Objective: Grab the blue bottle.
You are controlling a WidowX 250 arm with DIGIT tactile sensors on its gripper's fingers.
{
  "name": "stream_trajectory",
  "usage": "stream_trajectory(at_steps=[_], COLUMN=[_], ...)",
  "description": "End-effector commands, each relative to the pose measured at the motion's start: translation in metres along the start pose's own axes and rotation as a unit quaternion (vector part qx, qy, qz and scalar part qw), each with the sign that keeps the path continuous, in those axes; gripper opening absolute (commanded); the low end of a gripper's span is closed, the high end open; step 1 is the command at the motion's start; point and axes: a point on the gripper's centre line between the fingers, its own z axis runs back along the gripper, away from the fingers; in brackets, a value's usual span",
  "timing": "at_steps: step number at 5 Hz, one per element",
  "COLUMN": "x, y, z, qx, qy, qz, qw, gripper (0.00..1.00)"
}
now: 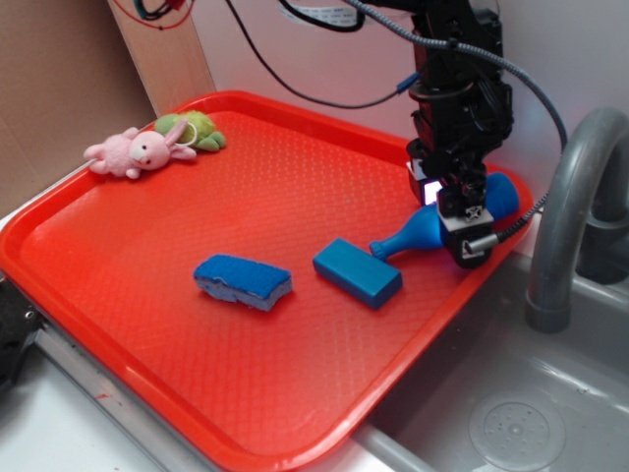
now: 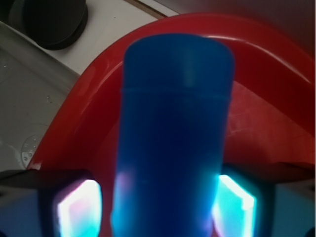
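**Toys and a Sink Around a Red Tray**

A big red tray (image 1: 147, 324) sits on a white counter. Its floor has a bumpy pattern. At the far left corner lies a pink bunny toy (image 1: 133, 152). A green turtle toy (image 1: 194, 130) is right behind it, touching it. Near the middle of the tray lies a blue sponge (image 1: 242, 280) with a pale bottom. Just to its right is a blue block (image 1: 357, 271), lying flat. They do not touch. On the right is a gray sink (image 1: 511, 413) with a round drain (image 1: 516, 430). A curved gray faucet (image 1: 570, 197) stands beside the tray. Brown cardboard (image 1: 59, 88) stands behind the tray on the left.
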Motion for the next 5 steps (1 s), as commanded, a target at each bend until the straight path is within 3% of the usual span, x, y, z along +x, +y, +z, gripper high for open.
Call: stream_trajectory(at_steps=[1,2,3,4,5], x=[-0.037,-0.088,-0.121,-0.147,-0.154], y=[0.003,0.031,0.049,0.066,0.075], z=[0.095,0.143,0.193,0.232,0.238], qx=[0.114,0.055,0.037,0.047,0.057], qy=[-0.079,-0.107,-0.108,-0.083,-0.069], qz=[0.058,0.171,0.271,0.365,0.403], qw=[0.989,0.978,0.956,0.926,0.911], gripper=[0.00,0.00,0.00,0.00,0.00])
